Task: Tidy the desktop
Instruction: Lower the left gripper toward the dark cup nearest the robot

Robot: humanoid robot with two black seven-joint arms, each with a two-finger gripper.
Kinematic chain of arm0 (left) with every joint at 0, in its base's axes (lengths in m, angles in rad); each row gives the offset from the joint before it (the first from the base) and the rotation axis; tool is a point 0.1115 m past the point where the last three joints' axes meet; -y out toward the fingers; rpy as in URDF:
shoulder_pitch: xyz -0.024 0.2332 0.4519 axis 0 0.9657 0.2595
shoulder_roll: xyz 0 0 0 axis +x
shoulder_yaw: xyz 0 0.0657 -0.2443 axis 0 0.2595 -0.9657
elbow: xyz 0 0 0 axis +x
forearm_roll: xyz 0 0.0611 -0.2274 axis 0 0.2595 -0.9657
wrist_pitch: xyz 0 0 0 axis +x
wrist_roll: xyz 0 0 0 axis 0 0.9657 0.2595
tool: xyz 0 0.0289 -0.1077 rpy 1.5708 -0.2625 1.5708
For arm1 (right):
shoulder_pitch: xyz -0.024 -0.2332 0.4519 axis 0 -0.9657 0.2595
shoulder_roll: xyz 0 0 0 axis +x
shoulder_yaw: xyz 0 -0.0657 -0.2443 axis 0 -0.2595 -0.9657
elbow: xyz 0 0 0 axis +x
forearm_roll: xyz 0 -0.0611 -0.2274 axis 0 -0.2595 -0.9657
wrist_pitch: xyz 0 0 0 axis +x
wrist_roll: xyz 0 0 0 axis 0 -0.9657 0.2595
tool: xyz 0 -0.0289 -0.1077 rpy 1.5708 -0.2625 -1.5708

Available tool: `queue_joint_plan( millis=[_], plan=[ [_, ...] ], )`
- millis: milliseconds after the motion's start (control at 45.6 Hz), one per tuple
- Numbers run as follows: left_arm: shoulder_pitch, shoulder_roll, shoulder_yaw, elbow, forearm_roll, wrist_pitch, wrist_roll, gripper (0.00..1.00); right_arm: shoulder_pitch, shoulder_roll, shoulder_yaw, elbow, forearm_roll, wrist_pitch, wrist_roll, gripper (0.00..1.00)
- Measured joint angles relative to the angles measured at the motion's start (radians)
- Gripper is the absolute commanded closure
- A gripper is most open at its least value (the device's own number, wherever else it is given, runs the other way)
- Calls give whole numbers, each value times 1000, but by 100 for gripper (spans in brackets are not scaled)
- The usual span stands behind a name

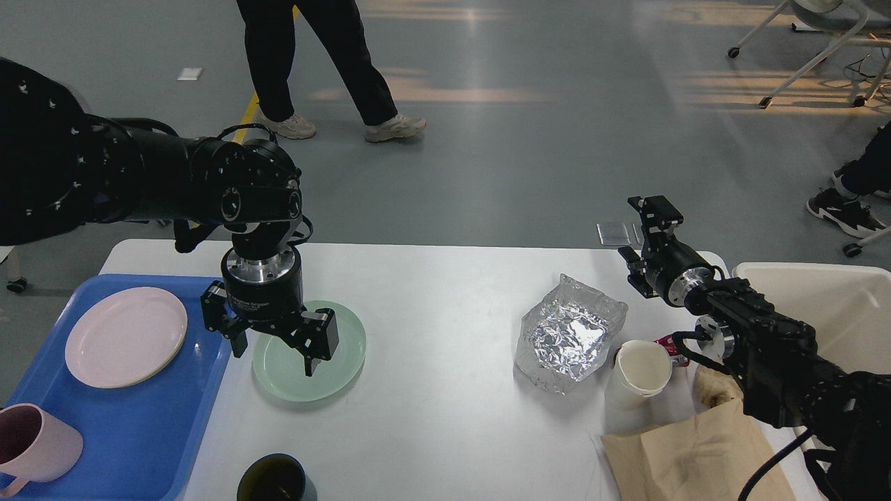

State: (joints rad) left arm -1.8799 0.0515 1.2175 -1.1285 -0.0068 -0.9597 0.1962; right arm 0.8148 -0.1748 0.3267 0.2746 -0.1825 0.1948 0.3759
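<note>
Desktop [445,306], white and wide, fills the lower view; at its nine o'clock side my left gripper [275,351] hangs with fingers spread apart over the green plate [334,376], just beside the blue tray [209,390]. At three o'clock my right gripper [644,233] sits above the table's far edge past the foil wrapper [567,334]; whether its fingers are apart I cannot tell.

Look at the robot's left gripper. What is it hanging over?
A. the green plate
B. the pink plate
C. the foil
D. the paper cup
A: the left gripper hangs with its fingers spread over the green plate on the desktop, beside the blue tray that holds the pink plate.
</note>
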Motion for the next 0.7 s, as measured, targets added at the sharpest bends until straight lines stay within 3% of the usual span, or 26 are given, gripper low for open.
queue_joint_plan(
  millis=[153,307,702],
  plan=[
    [0,16,38,-51,-60,0,-19,7,0,0,0,0,0,0,0,0],
    [-1,23,51,-109,-72,0,-94,7,0,0,0,0,0,0,0,0],
    [17,-44,54,-165,-84,0,-212,8,0,0,0,0,0,0,1,0]
  ],
)
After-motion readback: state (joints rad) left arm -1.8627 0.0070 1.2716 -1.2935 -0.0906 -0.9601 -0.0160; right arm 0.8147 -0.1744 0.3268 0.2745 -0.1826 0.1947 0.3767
